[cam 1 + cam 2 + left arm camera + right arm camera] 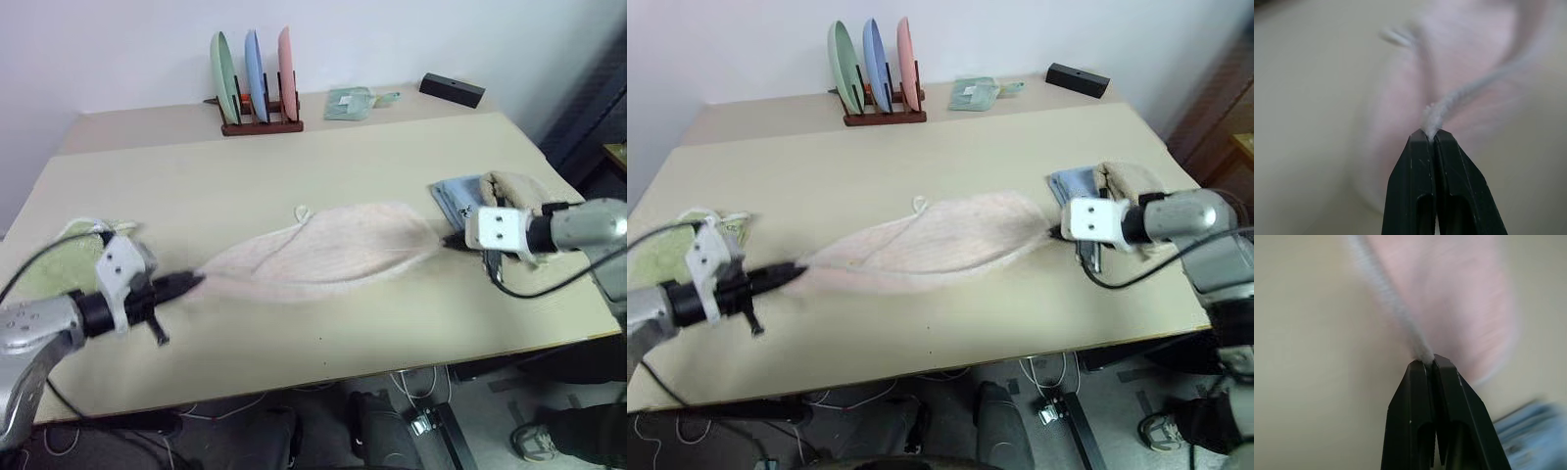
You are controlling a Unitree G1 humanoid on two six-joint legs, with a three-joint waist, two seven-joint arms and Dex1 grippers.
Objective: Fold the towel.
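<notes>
We have the table in front of us, and the pale pink towel is stretched across its middle between our two arms, its belly sagging onto the surface. Our left gripper is clamped on one end's thin edge, and our right gripper is pinched tight on the opposite end. Both wrist views show only a sliver of hem between the closed fingers, so our biggest worry is a slip: any extra pull along the cloth could draw that edge out and drop one end.

The towel is bunched into a narrow spindle rather than lying flat, so a fold from here would likely trap wrinkles or come out crooked.

The light green towel lies just beside our left arm, and the folded blue and beige towels lie by our right; a wide sweep could drag them. The small loop could catch underneath.
</notes>
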